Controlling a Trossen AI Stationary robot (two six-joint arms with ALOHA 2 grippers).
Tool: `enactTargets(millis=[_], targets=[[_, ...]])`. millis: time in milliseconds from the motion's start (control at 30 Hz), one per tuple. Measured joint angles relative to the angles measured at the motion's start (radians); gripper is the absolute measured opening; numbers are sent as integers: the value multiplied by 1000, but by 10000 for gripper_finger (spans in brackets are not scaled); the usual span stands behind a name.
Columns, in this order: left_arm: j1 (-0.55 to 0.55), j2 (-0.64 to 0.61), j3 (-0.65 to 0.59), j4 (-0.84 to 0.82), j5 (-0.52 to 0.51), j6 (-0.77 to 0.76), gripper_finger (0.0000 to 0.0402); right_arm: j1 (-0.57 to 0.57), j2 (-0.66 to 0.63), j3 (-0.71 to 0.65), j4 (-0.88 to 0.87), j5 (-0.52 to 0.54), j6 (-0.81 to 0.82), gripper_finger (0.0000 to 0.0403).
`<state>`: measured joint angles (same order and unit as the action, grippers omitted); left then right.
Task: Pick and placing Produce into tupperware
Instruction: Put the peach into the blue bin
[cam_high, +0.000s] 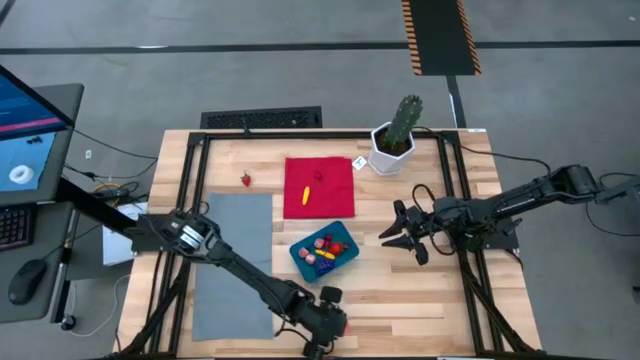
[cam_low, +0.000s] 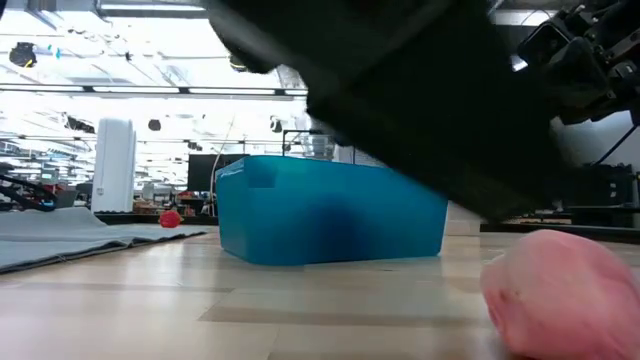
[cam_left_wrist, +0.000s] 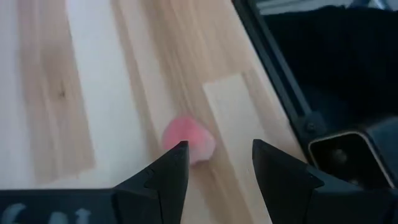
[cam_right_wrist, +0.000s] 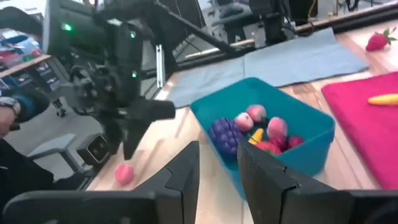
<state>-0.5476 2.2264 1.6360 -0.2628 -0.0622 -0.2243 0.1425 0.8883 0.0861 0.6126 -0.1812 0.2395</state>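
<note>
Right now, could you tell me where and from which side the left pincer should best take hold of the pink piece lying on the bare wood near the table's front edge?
Probably across its rounded middle, from straight above. The pink piece is small, lies flat on the table, and offers no stem or handle. The left pincer is open above it but offset, so it should shift until the piece sits between its fingers.

Both arms are dark, near-black, built of slim jointed links. The left gripper (cam_left_wrist: 214, 165) has two black wedge-shaped fingers; the right gripper (cam_right_wrist: 217, 171) looks alike, though blurred. Green indicator lights glow on the left arm's wrist housing.
</note>
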Motion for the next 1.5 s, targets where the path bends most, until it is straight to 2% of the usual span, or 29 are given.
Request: enactTargets(millis=[67,200,267,467,933,1400,1500], targets=[[2,2,30,-68,-14,13,168,0,13,1,17,0,4,131],[2,-3,40,-71,-119,20,168,1,17,1,14,0,15,131],[4,-3,40,-60,-124,19,168,1,17,1,14,0,15,131],[16,21,37,-67,-50,-2,173,2,17,1,22,0,15,131],[16,17,39,3,-50,-20,248,2,17,1,22,0,15,131],[26,42,38,28,-35,-15,247,1,17,0,21,0,15,131],[35,62,37,37,7,-17,247,2,17,0,21,0,15,131]])
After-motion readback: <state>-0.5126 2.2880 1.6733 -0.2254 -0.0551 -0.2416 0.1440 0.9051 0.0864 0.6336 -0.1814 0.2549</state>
